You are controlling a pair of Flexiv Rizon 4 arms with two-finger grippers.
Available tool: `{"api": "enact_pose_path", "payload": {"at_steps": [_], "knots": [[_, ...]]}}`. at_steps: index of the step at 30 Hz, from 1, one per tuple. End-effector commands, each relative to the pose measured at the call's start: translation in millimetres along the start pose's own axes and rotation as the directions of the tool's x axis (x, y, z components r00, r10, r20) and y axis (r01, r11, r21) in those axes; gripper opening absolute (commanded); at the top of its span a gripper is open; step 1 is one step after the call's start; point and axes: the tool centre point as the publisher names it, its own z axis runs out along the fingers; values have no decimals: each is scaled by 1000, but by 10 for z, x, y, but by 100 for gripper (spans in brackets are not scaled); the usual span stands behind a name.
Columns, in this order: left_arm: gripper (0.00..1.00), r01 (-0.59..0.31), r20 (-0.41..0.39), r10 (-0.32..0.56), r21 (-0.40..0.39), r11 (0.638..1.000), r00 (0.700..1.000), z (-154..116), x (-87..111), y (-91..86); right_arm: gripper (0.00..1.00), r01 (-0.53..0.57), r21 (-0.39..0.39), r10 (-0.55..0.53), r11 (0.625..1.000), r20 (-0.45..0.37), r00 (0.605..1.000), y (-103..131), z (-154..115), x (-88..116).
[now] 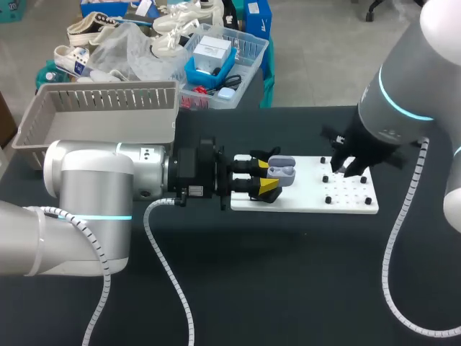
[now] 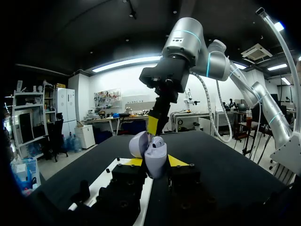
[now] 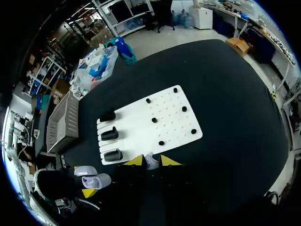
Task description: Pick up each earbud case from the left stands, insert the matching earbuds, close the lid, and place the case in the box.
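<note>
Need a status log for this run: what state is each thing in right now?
earbud case: lid open, held off the table
left gripper: shut on the earbud case
right gripper: shut on an earbud
stands: all three empty
box: no case visible inside

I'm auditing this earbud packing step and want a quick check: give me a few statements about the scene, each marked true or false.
1. The left gripper holds the earbud case with its lid open. True.
2. The case already lies in the grey box. False: it is in the left gripper, at the end of the white board.
3. The three black stands on the board are empty. True.
4. The right gripper holds nothing. False: a small earbud sits between its yellow tips.
</note>
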Motion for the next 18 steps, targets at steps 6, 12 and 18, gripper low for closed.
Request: {"api": "enact_pose_path", "payload": {"at_steps": [6, 12, 18], "knots": [[0, -1, 1, 1, -3, 1000, 1000, 5, 6, -1, 0, 43, -9, -43, 999, 19, 999, 289, -685, 159], [0, -1, 1, 1, -3, 1000, 1000, 5, 6, -1, 0, 102, -29, -102, 994, 3, 995, 617, -851, 209], [0, -1, 1, 1, -3, 1000, 1000, 5, 6, -1, 0, 166, -8, -166, 986, -48, 985, 921, -764, 276]]}}
